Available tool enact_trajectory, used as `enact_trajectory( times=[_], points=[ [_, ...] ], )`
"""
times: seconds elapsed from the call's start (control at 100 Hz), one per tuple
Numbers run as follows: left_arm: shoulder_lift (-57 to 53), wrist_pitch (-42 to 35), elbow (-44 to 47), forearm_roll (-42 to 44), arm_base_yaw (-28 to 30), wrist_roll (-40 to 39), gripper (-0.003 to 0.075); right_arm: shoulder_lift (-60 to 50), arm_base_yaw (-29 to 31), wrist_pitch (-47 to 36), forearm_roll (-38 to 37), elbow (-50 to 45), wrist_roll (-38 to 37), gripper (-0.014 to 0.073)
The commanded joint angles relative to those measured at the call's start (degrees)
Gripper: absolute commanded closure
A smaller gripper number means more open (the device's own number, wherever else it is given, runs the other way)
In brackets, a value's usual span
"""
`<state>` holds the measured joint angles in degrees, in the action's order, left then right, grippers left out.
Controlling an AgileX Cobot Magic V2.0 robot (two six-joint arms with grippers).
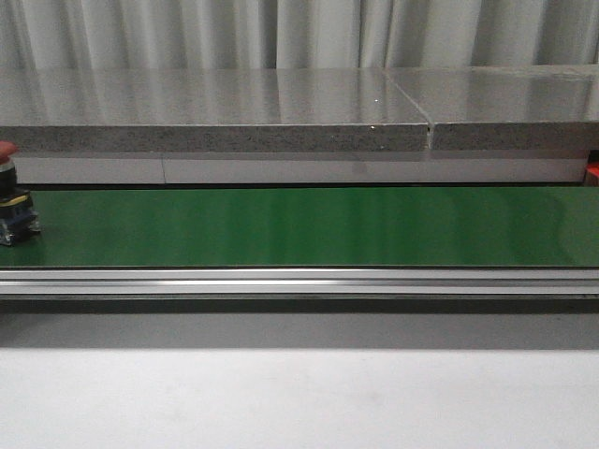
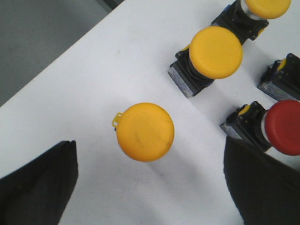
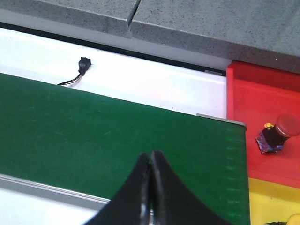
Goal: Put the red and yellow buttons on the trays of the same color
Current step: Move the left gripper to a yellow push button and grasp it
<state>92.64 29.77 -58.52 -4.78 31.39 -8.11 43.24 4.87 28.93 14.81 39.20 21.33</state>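
Left end effector [image 2: 150,187] hangs wide open straddling a yellow button [image 2: 146,131], probably lining up a grab, while the right end effector [image 3: 151,187] sits clenched, empty.

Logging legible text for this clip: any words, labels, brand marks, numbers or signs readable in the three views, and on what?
None can be read in any view.
The yellow buttons, the red button beside them and the red button on the red tray show plain caps with no print.
The green belt and grey slab carry no markings.
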Motion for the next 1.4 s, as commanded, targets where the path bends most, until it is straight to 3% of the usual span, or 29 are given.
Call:
enact_trajectory(
  times=[0.0, 0.53, 0.62, 0.84, 0.98, 1.07, 1.39],
  points=[
    [-0.5, -4.1, -1.3, -0.1, 0.3, -0.5, 0.0099, -0.4, 0.0, -3.5, 0.4, 1.4, 0.5, 0.0661],
    [5.5, -9.7, -1.3, -0.1, 0.3, -0.5, 0.0112, -0.4, 0.0, -3.5, 0.4, 1.4, 0.5, 0.0661],
    [5.5, -10.1, -1.3, -0.1, 0.3, -0.5, 0.0187, -0.4, 0.0, -3.5, 0.4, 1.4, 0.5, 0.0661],
    [5.5, -10.1, -1.3, -0.1, 0.3, -0.5, 0.0535, -0.4, 0.0, -3.5, 0.4, 1.4, 0.5, 0.0661],
    [3.8, -10.1, -1.3, -0.1, 0.2, -0.5, 0.0692, -0.4, 0.0, -3.5, 0.4, 1.4, 0.5, 0.0661],
    [1.7, -9.7, -1.3, -0.1, 0.1, -0.5, 0.074, -0.4, 0.0, -3.5, 0.4, 1.4, 0.5, 0.0661],
    [-10.4, -5.6, -1.3, -0.2, -5.1, -0.2, 0.0739, -0.4, 0.0, -3.5, 0.4, 1.4, 0.5, 0.0661]
  ],
)
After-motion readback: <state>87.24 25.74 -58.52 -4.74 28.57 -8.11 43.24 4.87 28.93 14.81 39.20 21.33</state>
